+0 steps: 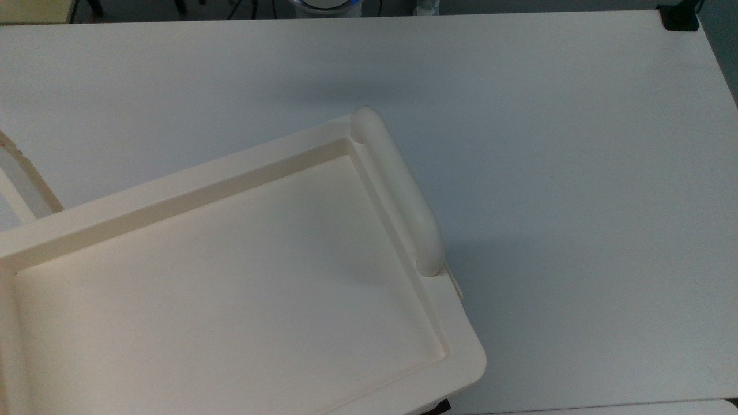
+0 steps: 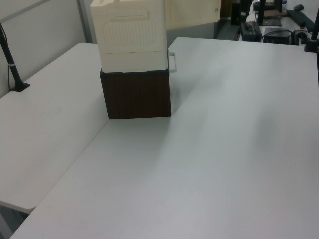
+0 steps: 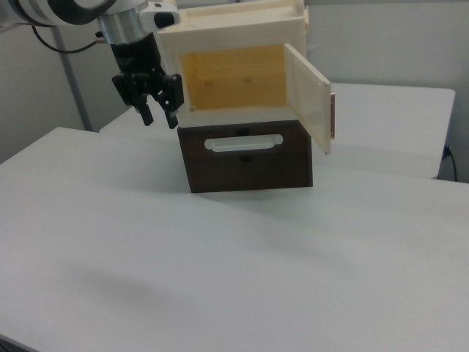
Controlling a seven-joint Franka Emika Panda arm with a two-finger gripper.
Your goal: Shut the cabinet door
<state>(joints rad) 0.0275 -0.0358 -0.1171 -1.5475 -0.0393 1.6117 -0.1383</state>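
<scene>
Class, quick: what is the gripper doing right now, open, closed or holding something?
Gripper: jaws open, holding nothing, beside the cabinet.

Cabinet (image 3: 234, 66): cream plastic box w/ rimmed recessed top (image 1: 230, 288), sits on dark brown base; yellowish interior exposed. Cabinet door (image 3: 311, 92): thin cream panel, swung open, hinged at right view's right side, angled outward; upright.
</scene>
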